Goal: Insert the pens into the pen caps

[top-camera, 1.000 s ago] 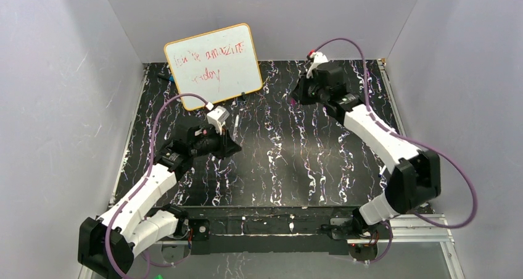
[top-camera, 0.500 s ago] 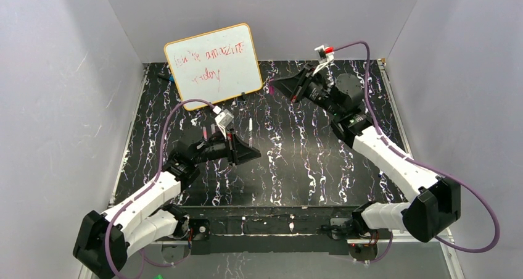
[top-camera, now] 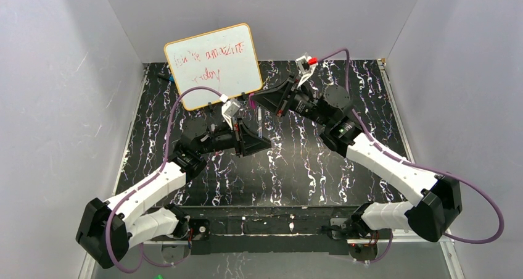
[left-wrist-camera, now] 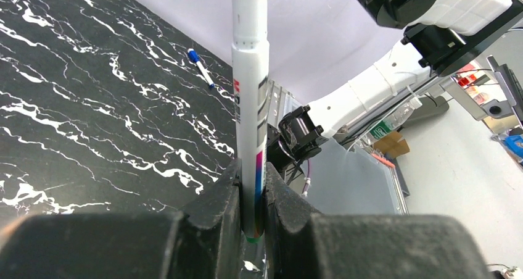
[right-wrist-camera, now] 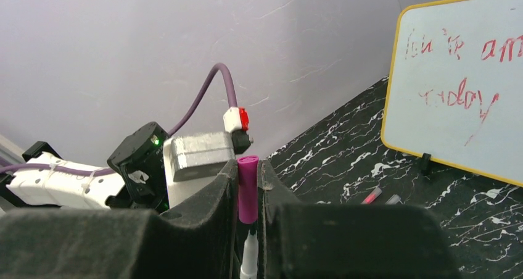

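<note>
My left gripper (left-wrist-camera: 253, 195) is shut on the lower end of a white-bodied pen (left-wrist-camera: 250, 94), which stands up out of the jaws. My right gripper (right-wrist-camera: 248, 195) is shut on a magenta pen cap (right-wrist-camera: 248, 189). The pen's dark tip (right-wrist-camera: 248, 254) sits just below the cap's mouth, between my right fingers. Whether tip and cap touch I cannot tell. In the top view the two grippers meet over the middle of the table, left gripper (top-camera: 254, 142) below right gripper (top-camera: 256, 100), with the cap (top-camera: 253, 102) showing as a small magenta spot.
A whiteboard (top-camera: 214, 65) with red writing stands at the back left. In the right wrist view a short pink-red piece (right-wrist-camera: 372, 195) and a grey one (right-wrist-camera: 393, 199) lie by its foot. A blue-tipped marker (left-wrist-camera: 200, 66) lies on the black marbled table (top-camera: 296, 168).
Both arms swung toward each other: the left gripper rose and moved right with the pen, the right gripper moved left from the back right with the cap. They now meet.
</note>
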You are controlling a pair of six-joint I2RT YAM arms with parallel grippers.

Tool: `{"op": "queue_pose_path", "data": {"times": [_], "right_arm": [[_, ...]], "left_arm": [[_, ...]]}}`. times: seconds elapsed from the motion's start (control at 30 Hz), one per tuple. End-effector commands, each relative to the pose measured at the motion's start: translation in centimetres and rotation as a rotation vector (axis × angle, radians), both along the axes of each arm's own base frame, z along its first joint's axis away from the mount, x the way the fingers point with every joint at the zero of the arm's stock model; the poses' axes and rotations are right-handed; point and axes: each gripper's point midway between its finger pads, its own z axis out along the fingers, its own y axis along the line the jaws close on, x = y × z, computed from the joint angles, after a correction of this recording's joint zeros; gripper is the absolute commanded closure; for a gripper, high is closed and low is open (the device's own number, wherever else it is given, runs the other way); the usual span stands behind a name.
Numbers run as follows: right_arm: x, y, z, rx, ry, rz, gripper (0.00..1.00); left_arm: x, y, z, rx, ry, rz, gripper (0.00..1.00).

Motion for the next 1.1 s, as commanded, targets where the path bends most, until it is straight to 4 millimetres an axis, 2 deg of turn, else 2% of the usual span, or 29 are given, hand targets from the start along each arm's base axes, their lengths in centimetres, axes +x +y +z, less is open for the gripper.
{"op": "queue_pose_path", "data": {"times": [0.0,0.3,0.7,1.07], "right_arm": [[-1.2,-1.0,1.6,0.038,-0.055,-0.018,0.90],[-0.4,-1.5,2.4,0.036,-0.089,-0.078,0.90],[0.4,-0.7,3.9,0.024,-0.133,-0.078,0.89],[0.4,-1.6,2.6,-0.005,-0.122,-0.120,0.88]], "left_arm": [[0.3,-0.3,2.5,-0.037,-0.082,-0.003,1.00],[0.0,-0.3,1.2,-0.024,-0.048,-0.011,1.00],[-0.5,0.1,0.3,-0.016,-0.029,-0.009,1.00],[-0.3,0.2,0.9,-0.011,-0.060,0.003,1.00]]}}
